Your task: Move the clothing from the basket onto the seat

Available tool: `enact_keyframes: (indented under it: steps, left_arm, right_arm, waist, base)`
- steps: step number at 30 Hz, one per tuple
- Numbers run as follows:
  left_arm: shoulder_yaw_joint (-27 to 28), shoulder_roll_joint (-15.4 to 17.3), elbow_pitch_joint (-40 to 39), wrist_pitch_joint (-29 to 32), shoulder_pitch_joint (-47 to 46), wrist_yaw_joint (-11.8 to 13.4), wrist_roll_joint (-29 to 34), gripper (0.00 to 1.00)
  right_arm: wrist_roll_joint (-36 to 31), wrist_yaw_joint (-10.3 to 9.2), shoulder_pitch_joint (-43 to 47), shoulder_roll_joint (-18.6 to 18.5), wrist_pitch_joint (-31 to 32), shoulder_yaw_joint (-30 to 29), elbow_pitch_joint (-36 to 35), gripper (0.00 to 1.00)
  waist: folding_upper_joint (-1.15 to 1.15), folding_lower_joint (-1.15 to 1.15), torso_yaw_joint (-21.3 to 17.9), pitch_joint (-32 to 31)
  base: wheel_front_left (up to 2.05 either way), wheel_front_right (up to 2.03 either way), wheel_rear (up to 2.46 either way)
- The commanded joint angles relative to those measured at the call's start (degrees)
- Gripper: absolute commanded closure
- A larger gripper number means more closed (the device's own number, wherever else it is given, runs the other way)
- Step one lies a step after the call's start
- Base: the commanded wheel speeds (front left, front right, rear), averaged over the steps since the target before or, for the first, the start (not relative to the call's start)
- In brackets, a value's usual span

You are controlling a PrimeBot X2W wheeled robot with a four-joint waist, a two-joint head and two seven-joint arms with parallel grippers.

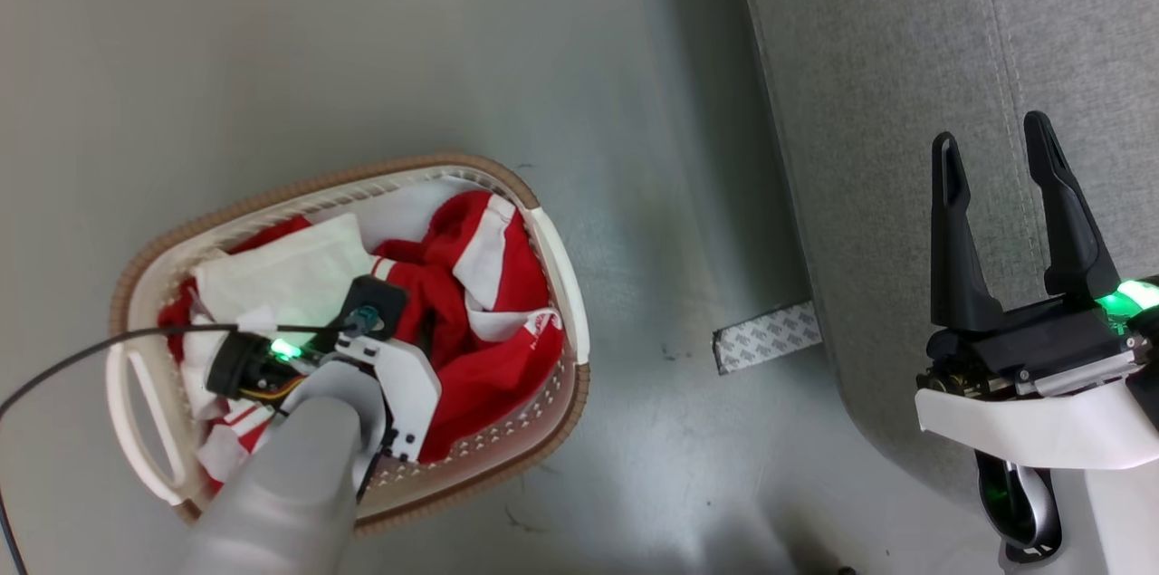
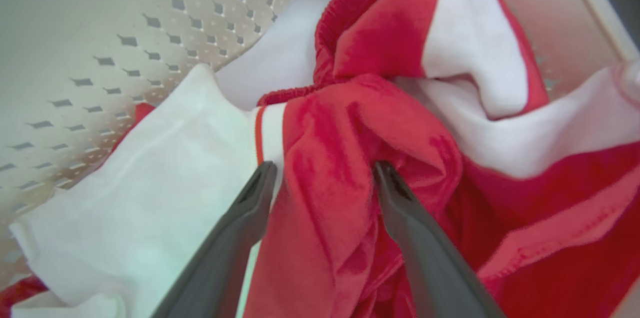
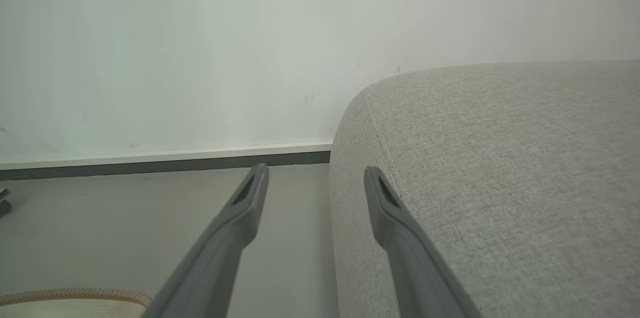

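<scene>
Left gripper (image 2: 325,168) is down inside the basket (image 2: 100,32), jaws spread wide, nothing pinched. A raised red fold of the clothing (image 2: 350,47) sits between its 2 fingers (image 2: 235,238): one tip lands where a white panel meets the red, the other tip sits in a red crease. Whether the tips press in or only touch, I cannot tell. Ahead of the jaws there is more red cloth with broad white bands. To the side of the white-panel finger the perforated basket wall rises close by. All clothing I can see is in the basket, heaped to about rim height in the head view. Right gripper (image 1: 991,131) is well apart from the basket, jaws also spread, nothing between them. It hangs over the rounded edge of the seat (image 1: 905,59). In the right wrist view one finger lies over grey fabric, the other over bare floor (image 3: 125,218), and the seat corner falls in the gap between them. The seat surface next to these jaws is bare fabric with 1 seam line. Ahead of them are a wall (image 3: 200,57) and baseboard (image 3: 165,157). A strip of tape (image 1: 768,337) lies on the floor at the seat's base, between the 2 grippers.
</scene>
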Motion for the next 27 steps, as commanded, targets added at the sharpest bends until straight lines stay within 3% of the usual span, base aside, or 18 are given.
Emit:
enact_keyframes:
  steps: [1,7,8,9,10,19,27]
  left_arm:
    - [0.0,0.7,0.5,-0.3,-0.7,0.2,0.8,0.0]
    - [-0.4,1.2,1.4,-0.6,-2.2,-0.1,0.2,0.0]
    - [-0.5,1.1,1.6,-0.5,-2.3,-0.5,0.0,0.3]
    - [-0.5,1.0,1.7,-0.6,-2.5,-0.4,-0.3,0.74]
    - [-0.5,0.8,1.8,-0.8,-2.7,-0.6,-0.5,1.0]
    - [0.0,-0.6,1.8,-2.9,-1.9,-0.7,-2.3,1.0]
    - [0.9,-2.5,-2.3,-4.0,3.3,-1.2,-5.1,1.0]
  right_arm:
    - [0.8,-0.12,-0.6,0.2,0.0,-0.1,-0.3,0.0]
    - [1.2,-0.12,-0.4,0.2,0.0,0.0,-1.0,0.0]
    - [1.2,-0.12,-0.3,0.2,0.0,0.0,-1.0,0.0]
    - [1.1,-0.12,-0.2,0.2,0.0,0.0,-1.0,0.0]
    - [1.0,-0.12,-0.1,0.2,0.0,0.0,-1.0,0.0]
    - [0.2,-0.12,-0.7,0.2,0.0,-0.2,0.0,0.0]
    - [-0.2,-0.12,1.5,0.1,0.0,-0.9,1.6,0.0]
  waist:
    - [0.0,-0.01,-0.8,1.4]
    - [0.0,-0.01,-1.3,3.7]
    - [0.0,-0.01,-1.3,3.9]
    - [0.0,-0.01,-1.2,4.0]
    - [0.0,-0.01,-1.1,4.1]
    - [0.0,-0.01,0.4,1.7]
    - [0.0,-0.01,3.5,-7.4]
  base:
    - [0.0,0.0,0.0]
    - [0.0,0.0,0.0]
    - [0.0,0.0,0.0]
    - [0.0,0.0,0.0]
    - [0.0,0.0,0.0]
    - [0.0,0.0,0.0]
    - [0.0,0.0,0.0]
